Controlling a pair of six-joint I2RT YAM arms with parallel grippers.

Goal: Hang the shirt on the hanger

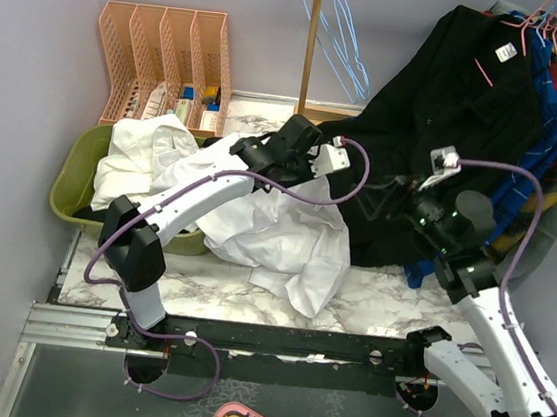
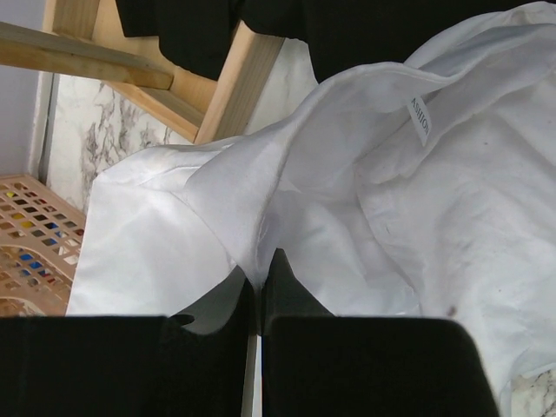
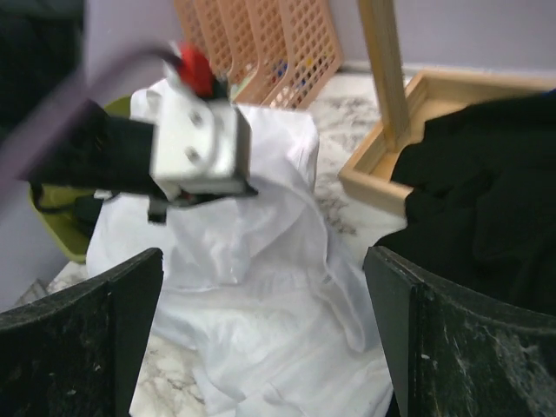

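The white shirt lies crumpled on the marble table, one fold lifted. My left gripper is shut on that fold, and the left wrist view shows the fabric pinched between the jaws, with the neck label up and to the right. My right gripper is open and empty, just right of the shirt. Its wide-apart fingers frame the shirt below. The light-blue hanger hangs on the wooden pole at the back, apart from both grippers.
A green bin at left holds a second white garment. A peach organiser stands behind it. A wooden stand base lies behind the shirt. The black shirt and other clothes hang at right on pink hangers.
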